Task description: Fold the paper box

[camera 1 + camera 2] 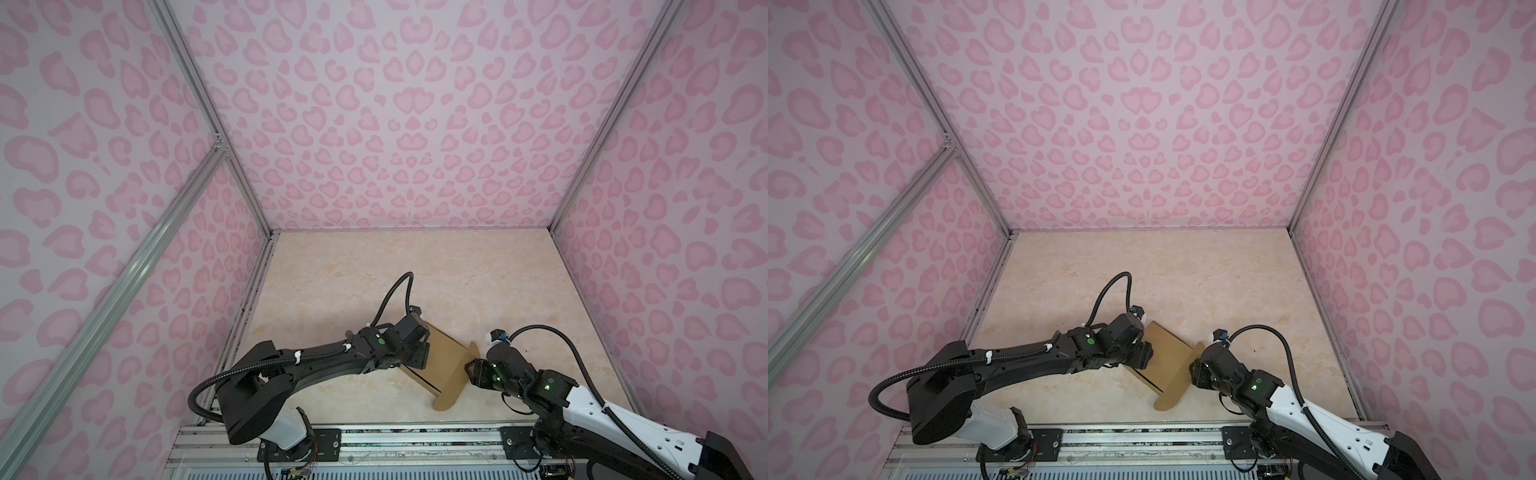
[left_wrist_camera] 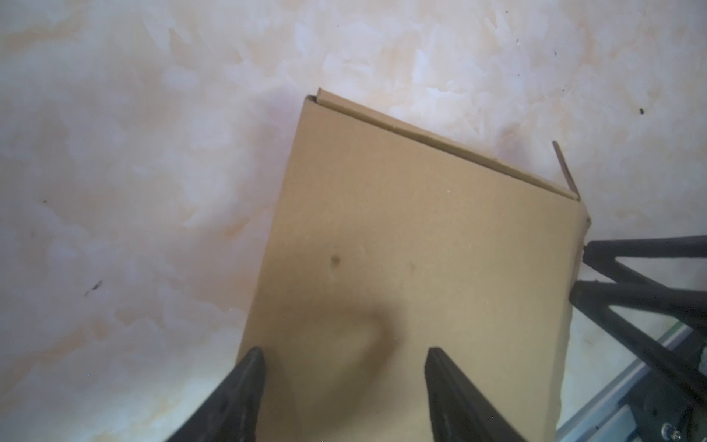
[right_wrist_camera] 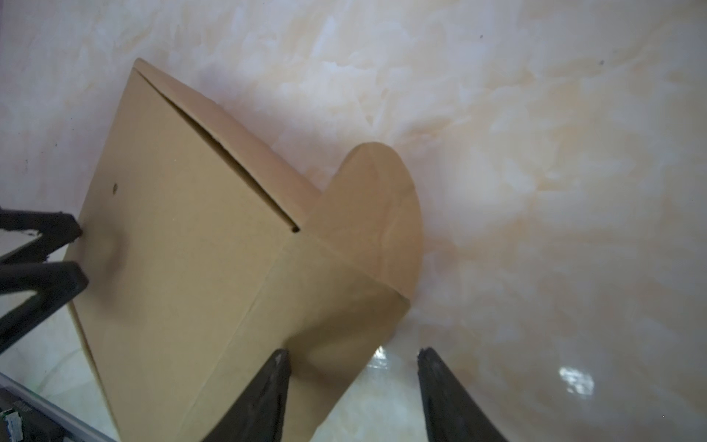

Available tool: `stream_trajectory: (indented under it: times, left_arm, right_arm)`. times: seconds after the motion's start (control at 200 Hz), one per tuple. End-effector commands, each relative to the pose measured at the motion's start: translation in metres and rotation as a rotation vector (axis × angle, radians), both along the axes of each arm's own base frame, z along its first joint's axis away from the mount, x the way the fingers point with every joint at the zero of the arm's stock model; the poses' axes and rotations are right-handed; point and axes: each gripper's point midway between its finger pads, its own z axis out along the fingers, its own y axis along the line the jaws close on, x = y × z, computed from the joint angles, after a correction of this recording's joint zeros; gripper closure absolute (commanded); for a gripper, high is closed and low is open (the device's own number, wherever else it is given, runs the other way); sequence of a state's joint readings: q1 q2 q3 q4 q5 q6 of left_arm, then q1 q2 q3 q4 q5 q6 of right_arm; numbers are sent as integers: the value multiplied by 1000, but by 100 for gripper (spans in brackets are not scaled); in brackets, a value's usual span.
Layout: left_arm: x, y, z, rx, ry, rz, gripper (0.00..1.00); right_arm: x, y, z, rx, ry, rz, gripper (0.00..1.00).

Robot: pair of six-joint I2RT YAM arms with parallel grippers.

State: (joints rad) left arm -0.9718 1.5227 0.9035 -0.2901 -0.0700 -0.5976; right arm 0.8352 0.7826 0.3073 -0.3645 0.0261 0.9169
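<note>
The paper box [image 1: 446, 359] [image 1: 1169, 353] lies near the table's front in both top views. It is a flat brown cardboard form with its lid panel [image 2: 421, 248] on top. A front flap [image 3: 336, 306] with a rounded ear [image 3: 378, 214] stands up on its right side, and a slit shows along the lid's edge. My left gripper [image 1: 422, 353] [image 2: 344, 356] is open, its tips low over the left part of the lid. My right gripper [image 1: 471, 370] [image 3: 352, 354] is open at the flap. One of its fingers [image 3: 281, 359] is over the cardboard, its other finger over the table.
The marble-patterned table [image 1: 415, 270] stretches behind the box. Pink patterned walls [image 1: 415, 124] close in three sides. An aluminium rail [image 1: 415, 432] carrying both arm bases runs along the front edge. A second rounded ear [image 1: 442, 405] of the box points toward that rail.
</note>
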Motion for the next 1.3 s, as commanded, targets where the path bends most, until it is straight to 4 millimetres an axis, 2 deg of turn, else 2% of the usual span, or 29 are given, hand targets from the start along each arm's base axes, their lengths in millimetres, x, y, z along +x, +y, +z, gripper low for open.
stream_trajectory:
  times: [0.0, 0.17, 0.28, 0.4, 0.47, 0.67, 0.825, 1.065, 1.21, 1.295]
  left_arm:
    - [14, -7, 14, -5, -63, -68, 31]
    - [53, -4, 43, -56, -136, -58, 30]
    - [67, 7, 70, -90, -196, -40, 30]
    - [60, 28, 101, -141, -243, -9, 30]
    - [46, 40, 104, -174, -232, 10, 29]
    - [-7, 65, 73, -294, -78, 70, 29]
    - [-31, 67, 59, -360, -9, 82, 29]
    - [-56, 41, 43, -343, 58, 14, 30]
    - [-61, 41, 33, -355, 84, 30, 30]
    - [-63, 40, 32, -387, 93, 42, 30]
  right_arm:
    - [-1, 12, 2, 28, -10, -3, 42]
    - [-6, 34, 8, 35, -21, 47, 41]
    - [-6, 42, 20, 30, -35, 81, 40]
    - [-5, 33, 35, -32, -64, 106, 40]
    - [-6, 28, 39, -70, -77, 131, 40]
    - [-9, 7, 51, -177, -84, 158, 39]
    - [-1, 0, 61, -197, -97, 158, 39]
    - [27, 26, 62, -105, -100, 220, 40]
    - [38, 32, 65, -94, -147, 236, 39]
    - [39, 35, 60, -62, -128, 246, 38]
